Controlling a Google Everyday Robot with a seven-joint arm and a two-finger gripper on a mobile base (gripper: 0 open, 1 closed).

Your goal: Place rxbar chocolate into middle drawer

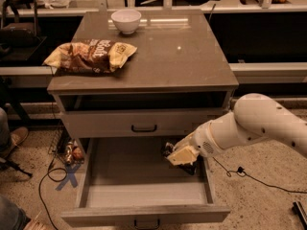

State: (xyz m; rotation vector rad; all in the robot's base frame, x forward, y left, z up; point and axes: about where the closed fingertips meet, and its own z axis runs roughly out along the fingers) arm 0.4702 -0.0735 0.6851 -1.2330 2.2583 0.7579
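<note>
Cream two-finger gripper (172, 154), fingers clamped on small dark-wrapped rxbar chocolate (167, 149), hangs over wide grey middle drawer (129, 176) at its 3 o'clock side; best lower clear of wall, then release flat.

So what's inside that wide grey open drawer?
The cream gripper at its right rear, a small dark snack bar at its tip. The drawer floor around them is bare.
</note>
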